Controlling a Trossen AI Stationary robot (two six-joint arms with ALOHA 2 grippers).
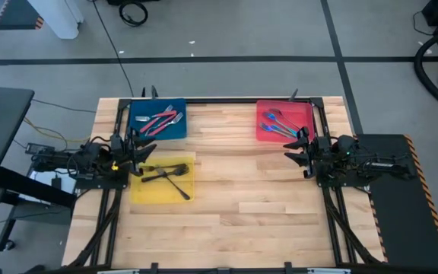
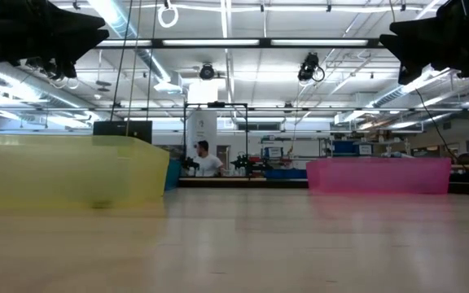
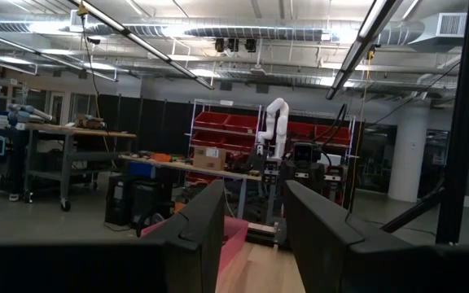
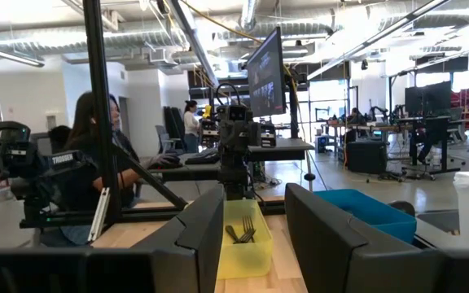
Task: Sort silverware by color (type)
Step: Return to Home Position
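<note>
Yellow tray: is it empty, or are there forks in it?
Not empty. The yellow tray holds dark forks, lying crossed inside it.

1. The middle of the table is bare wood, a wide lane between the yellow tray and the right gripper.
2. The half of the table away from the trays is bare from side to side, bounded by black rails.
3. A bare stretch lies between the blue tray and the red tray.
4. The left gripper, fingers apart, hangs over the narrow gap between the blue and yellow trays.
5. The right gripper, fingers apart, sits just beside the red tray's edge.
6. In the low view the tray walls stand up from the tabletop.
</note>
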